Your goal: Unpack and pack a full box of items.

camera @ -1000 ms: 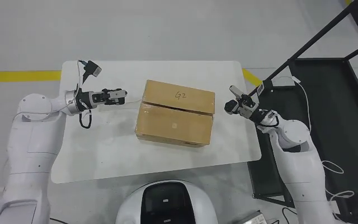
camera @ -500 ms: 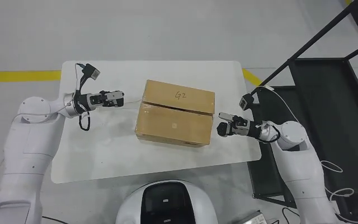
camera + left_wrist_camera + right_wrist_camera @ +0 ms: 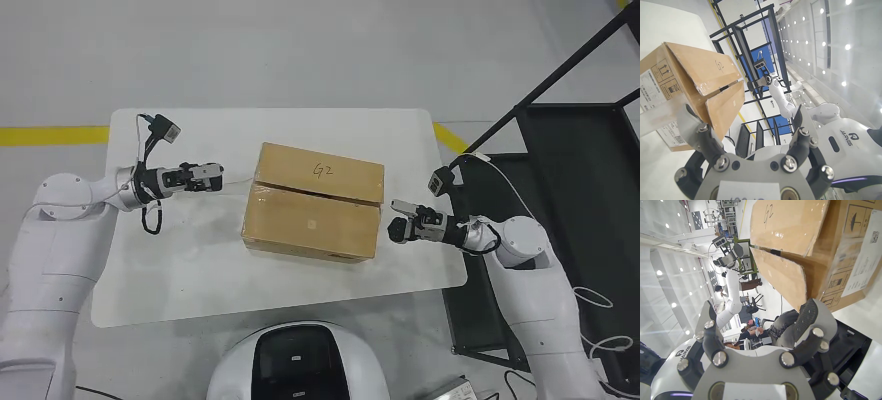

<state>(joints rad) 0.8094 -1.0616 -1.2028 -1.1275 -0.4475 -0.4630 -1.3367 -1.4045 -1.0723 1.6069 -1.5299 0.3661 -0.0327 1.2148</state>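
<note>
Right claw point(image 3: 395, 222) beside box point(image 3: 313, 201) edge, perhaps touching; left claw point(image 3: 218, 172) apart.

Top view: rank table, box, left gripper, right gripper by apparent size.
1. table
2. box
3. left gripper and right gripper: these look about alike, so no ranking between them.

Can't see inside box point(image 3: 315, 200) past nearly closed flaps point(image 3: 318, 172), w/ just a dark slit btwn them. Cut off at the edge in both wrist views. Can't judge contact btwn right gripper point(image 3: 396, 222) and box side.
</note>
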